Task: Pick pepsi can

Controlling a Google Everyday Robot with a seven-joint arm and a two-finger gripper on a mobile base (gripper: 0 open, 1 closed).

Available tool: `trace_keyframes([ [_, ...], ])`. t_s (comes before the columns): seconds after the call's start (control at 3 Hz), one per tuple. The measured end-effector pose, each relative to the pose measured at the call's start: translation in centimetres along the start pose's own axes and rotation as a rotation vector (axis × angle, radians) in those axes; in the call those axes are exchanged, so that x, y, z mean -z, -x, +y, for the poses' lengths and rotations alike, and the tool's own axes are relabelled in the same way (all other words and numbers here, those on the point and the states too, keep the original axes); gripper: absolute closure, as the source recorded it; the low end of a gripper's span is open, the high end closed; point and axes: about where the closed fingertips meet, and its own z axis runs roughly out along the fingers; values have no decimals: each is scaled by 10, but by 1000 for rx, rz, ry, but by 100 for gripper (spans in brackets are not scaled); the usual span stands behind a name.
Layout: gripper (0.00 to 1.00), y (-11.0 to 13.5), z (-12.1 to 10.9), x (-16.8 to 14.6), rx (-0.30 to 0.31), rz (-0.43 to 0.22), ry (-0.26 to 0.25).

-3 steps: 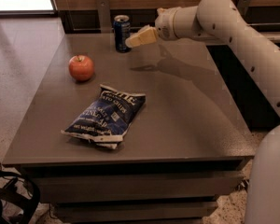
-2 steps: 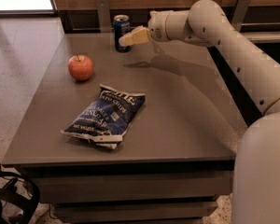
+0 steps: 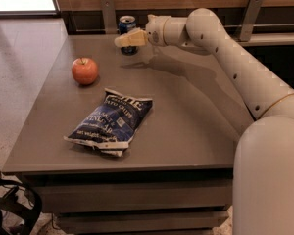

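Within the last 1 second the gripper (image 3: 122, 39) has slid left to overlap the upright pepsi can (image 3: 127, 23) at the desk's (image 3: 196, 131) far edge, so a grasp looks close, and the gripper is open.

At the far edge of the worktop (image 3: 186, 116), left of its middle: the pepsi can (image 3: 127, 23), upright. Directly in front of the can, overlapping its middle, just above the surface: the tool (image 3: 122, 40), at the end of the arm (image 3: 225, 53) reaching in from the right side across the far right corner. Nearer and left of the can, well apart from it, close to the left edge: the apple (image 3: 84, 70). Nearer still, between the apple and the front edge, left of the worktop's middle: the chip bag (image 3: 110, 124), flat, apart from both apple and can, short of the front left corner.
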Motion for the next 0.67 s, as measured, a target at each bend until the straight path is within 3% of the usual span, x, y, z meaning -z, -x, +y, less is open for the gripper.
trace_keyframes([
  [0.33, 1, -1, 4, -12, -17, -29, 9],
  [0.67, 30, -2, 8, -18, -14, -90, -46],
])
